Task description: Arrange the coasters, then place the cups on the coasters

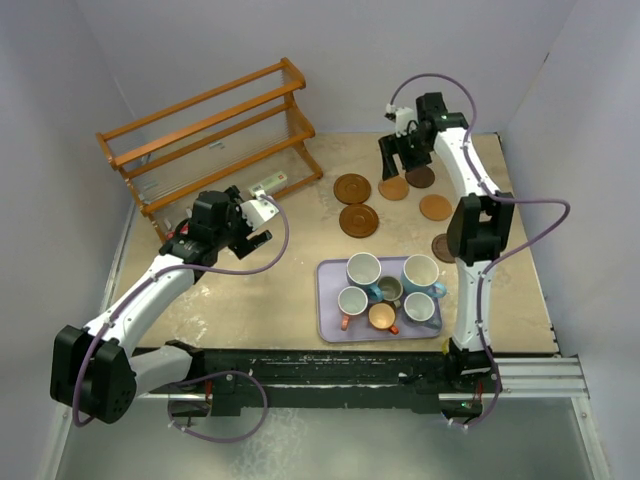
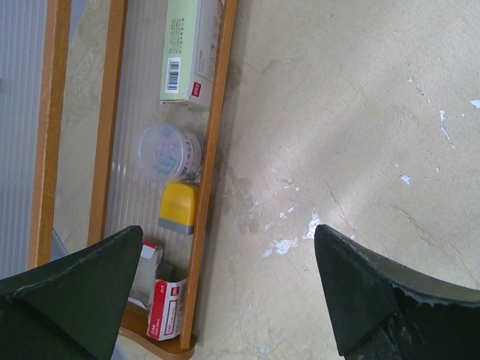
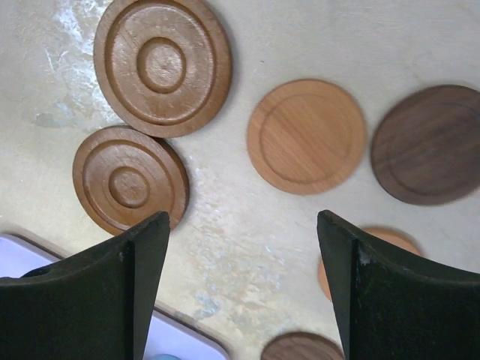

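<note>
The right tool (image 3: 241, 223) gapes wide above the scattered coasters (image 3: 306, 136)

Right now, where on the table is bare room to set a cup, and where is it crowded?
The widest bare patch of table lies left of the lavender tray, in front of the wooden rack, though the left tool hovers there. It is crowded among the coasters, and six cups fill the tray.
</note>
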`<state>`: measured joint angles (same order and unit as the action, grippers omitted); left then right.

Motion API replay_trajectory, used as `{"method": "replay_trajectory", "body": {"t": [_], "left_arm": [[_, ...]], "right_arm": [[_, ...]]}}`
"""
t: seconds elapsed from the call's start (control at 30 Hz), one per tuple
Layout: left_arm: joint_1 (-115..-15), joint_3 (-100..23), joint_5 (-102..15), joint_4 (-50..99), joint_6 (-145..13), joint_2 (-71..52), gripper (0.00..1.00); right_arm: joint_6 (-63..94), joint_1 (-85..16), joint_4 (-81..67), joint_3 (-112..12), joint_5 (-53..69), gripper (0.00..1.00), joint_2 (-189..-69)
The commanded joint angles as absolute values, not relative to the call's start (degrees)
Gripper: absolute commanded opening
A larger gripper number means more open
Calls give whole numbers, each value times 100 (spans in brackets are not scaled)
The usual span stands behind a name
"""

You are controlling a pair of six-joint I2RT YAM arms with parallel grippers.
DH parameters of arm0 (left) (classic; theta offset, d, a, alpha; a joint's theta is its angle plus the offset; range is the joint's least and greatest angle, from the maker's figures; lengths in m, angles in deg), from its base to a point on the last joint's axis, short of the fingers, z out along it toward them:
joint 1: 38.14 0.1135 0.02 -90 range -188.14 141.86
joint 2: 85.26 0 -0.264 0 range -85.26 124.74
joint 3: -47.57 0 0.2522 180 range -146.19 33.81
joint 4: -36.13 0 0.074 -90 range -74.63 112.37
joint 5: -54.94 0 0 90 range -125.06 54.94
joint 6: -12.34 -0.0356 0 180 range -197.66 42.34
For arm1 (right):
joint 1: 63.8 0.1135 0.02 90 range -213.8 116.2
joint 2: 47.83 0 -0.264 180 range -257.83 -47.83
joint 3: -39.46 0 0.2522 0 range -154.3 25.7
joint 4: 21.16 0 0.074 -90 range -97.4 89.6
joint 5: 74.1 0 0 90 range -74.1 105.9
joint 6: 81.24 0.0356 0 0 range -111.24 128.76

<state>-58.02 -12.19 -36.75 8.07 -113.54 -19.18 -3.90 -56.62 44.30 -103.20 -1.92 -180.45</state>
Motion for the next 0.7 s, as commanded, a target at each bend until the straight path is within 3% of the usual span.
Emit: {"method": "replay_trajectory", "body": {"t": [0.0,0.13,0.3,0.53,0.67], "left_arm": [[-5761,-1281,-3790,958,-11449,-2084,93],[-5758,-1277,-3821,971,-11442,-2126,93],[-5767,-1264,-3834,963,-11440,-2160,93],[-5757,-1263,-3848,950,-11442,-2159,93],[-5768,-1268,-3856,946,-11440,-2146,93]], "right_arm": [[-653,-6042,4380,-10088,172,84,-17658],[-804,-6365,4331,-9829,311,97,-17524],[-976,-6790,4253,-9599,460,97,-17528],[-1150,-7096,4408,-9783,480,93,-17958],[-1233,-7169,4696,-10136,416,81,-18312]]}}
